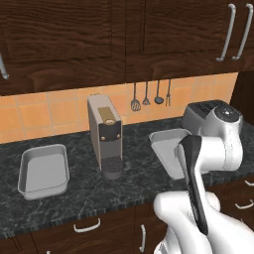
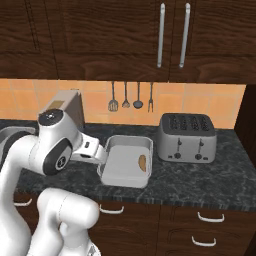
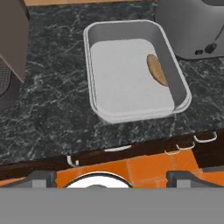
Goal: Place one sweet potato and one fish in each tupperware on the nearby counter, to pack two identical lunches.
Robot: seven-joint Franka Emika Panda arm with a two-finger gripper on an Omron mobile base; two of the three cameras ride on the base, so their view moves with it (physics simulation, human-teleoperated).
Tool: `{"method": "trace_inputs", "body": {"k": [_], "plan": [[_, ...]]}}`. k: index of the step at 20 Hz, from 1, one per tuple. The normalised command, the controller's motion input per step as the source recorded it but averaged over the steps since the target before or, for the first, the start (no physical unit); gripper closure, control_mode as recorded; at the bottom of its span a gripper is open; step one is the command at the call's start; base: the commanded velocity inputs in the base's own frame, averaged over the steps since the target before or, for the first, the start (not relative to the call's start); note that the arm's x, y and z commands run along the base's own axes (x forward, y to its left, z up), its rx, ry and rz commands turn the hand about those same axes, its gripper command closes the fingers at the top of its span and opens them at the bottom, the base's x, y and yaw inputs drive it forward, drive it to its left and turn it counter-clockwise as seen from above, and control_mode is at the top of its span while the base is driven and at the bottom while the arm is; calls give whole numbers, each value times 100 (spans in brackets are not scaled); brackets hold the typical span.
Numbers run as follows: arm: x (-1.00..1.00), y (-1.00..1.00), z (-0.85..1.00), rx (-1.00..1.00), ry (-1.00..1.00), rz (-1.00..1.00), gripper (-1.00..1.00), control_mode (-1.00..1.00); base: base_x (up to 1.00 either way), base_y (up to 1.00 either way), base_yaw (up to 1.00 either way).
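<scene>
Pincer [image 3: 111,175] is wide open and holds nothing; that sweet potato [image 3: 157,70] in the right tupperware [image 3: 131,26] looks hard, so grab its middle.

The counter [image 2: 210,182] was that black stone top with grey specks, dark wood cabinet fronts below. Sitting on it: a grey tupperware [image 3: 131,109] just ahead of the pincer [image 3: 112,177], which hung off the counter's front edge. A second tupperware [image 1: 43,171] was well off to the pincer's left. Between the two stood a coffee machine [image 1: 105,134], and a silver toaster [image 2: 187,136] sat just past the near tupperware on the pincer's right.
</scene>
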Motion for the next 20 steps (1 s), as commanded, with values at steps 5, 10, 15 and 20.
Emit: {"method": "trace_inputs", "body": {"k": [5,10,15,20], "plan": [[-35,11,-19,0,0,17,-100,100,-19,1,8],[0,0,0,0,0,0,-100,100,-79,-67,1],[0,0,0,0,0,0,-100,100,-8,-100,-1],[0,0,0,0,0,0,-100,100,-21,-100,3]]}}
